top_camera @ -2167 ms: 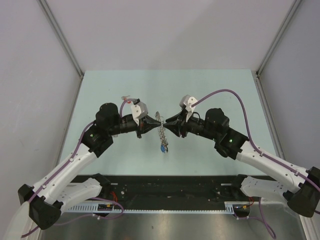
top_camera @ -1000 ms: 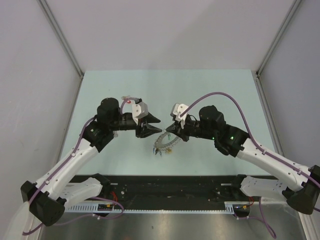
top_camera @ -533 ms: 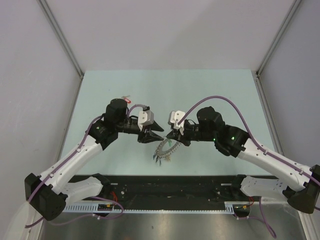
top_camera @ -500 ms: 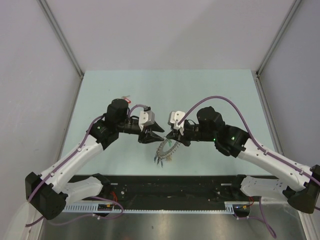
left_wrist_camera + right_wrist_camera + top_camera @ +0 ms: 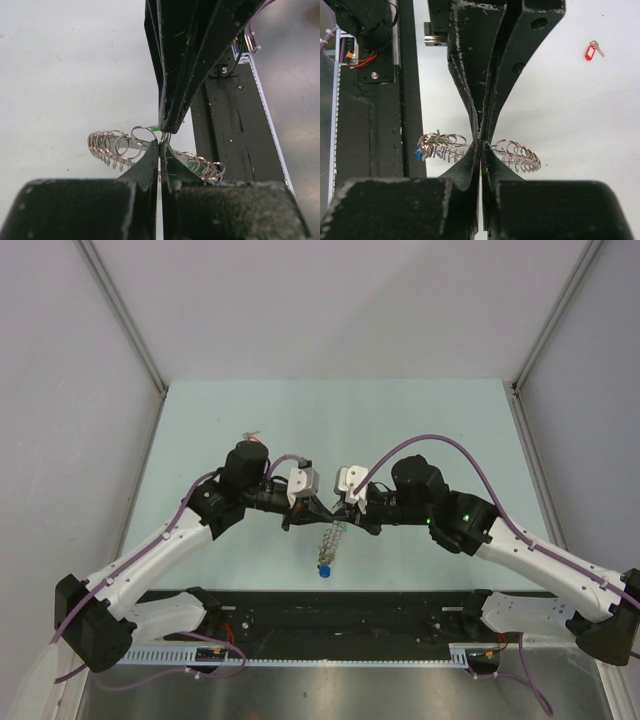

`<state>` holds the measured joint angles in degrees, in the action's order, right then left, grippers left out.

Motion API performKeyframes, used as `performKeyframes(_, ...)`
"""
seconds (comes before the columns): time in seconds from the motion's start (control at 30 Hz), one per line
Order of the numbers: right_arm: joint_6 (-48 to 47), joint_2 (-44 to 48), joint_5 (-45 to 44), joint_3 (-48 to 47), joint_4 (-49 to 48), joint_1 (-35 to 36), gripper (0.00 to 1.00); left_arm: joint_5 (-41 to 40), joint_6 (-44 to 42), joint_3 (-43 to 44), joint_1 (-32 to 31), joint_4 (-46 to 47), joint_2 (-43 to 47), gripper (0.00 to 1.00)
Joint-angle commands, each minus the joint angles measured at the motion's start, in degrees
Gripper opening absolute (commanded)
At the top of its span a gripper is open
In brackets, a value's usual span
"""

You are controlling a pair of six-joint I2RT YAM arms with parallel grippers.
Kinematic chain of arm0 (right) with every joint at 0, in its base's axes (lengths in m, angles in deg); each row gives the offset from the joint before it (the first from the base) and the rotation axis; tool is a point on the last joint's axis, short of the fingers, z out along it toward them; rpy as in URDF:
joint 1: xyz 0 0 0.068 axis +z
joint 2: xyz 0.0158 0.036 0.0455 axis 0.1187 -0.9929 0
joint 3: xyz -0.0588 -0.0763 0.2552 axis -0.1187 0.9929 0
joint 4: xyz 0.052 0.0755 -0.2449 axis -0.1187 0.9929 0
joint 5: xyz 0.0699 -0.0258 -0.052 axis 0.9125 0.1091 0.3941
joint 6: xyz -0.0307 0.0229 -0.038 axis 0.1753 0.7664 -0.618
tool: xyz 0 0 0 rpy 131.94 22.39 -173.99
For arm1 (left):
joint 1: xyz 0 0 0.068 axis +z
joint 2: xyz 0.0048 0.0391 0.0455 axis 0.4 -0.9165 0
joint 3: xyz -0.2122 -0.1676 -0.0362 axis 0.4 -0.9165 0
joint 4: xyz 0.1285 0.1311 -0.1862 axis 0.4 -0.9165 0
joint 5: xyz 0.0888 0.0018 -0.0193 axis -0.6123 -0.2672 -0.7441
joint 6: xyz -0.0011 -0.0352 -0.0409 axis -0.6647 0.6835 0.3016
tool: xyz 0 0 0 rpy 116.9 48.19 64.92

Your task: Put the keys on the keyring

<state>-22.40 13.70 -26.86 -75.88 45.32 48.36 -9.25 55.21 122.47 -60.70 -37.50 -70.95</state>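
**While both grippers pinch one spot, the loose key lies off to the left**

Your left gripper (image 5: 322,510) and right gripper (image 5: 345,512) meet tip to tip. Each has its jaws pressed together on the top of the keyring (image 5: 329,542), which dangles below them. The red-tagged key (image 5: 590,51) lies flat on the table (image 5: 450,420) beyond the left arm (image 5: 160,550), well apart from both jaws. I'd send the left.
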Motion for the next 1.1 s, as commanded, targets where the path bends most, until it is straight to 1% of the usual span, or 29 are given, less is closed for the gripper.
performKeyframes(0.0,-0.15,2.52,-2.95,-3.30,-0.71,0.46,0.00,-2.66,-0.88,1.77,-0.23,0.51,1.81,0.00)
performKeyframes(0.17,1.34,4.80,-6.12,-2.86,2.01,0.46,0.00,-6.44,1.67,1.68,-0.14,2.43,2.68,0.01)
performKeyframes(0.33,3.63,6.47,-6.82,1.61,1.41,0.37,0.00,-9.61,6.24,0.98,-0.05,5.60,4.09,0.00)
performKeyframes(0.43,5.65,7.53,-6.30,5.04,-1.05,0.54,0.00,-12.24,9.58,0.18,-0.05,8.59,5.06,0.00)
performKeyframes(0.47,6.26,8.05,-6.21,5.92,-2.97,0.54,0.00,-12.86,11.59,-0.08,0.03,9.46,5.23,0.00)
performKeyframes(0.63,9.51,8.50,-6.99,11.36,-10.00,1.51,0.00,-15.76,16.34,-1.92,0.03,15.18,6.38,0.00)
performKeyframes(0.77,11.01,7.01,-8.05,13.40,-16.07,2.48,0.00,-14.97,20.73,-3.76,0.03,19.91,6.55,0.00)
performKeyframes(0.83,11.45,5.95,-8.84,13.92,-18.88,2.83,0.00,-14.89,21.62,-4.38,0.03,22.12,6.90,0.00)
performKeyframes(0.9,11.98,4.55,-9.54,14.10,-20.39,3.00,0.00,-15.06,23.37,-5.44,-0.05,23.62,7.43,0.00)
performKeyframes(0.97,12.68,3.93,-10.95,14.62,-21.62,3.01,0.00,-15.85,24.70,-6.31,-0.05,25.55,7.78,0.00)
performKeyframes(1.07,14.18,3.23,-14.28,15.24,-26.36,3.01,0.00,-16.47,26.19,-7.72,-0.05,28.36,8.40,0.00)
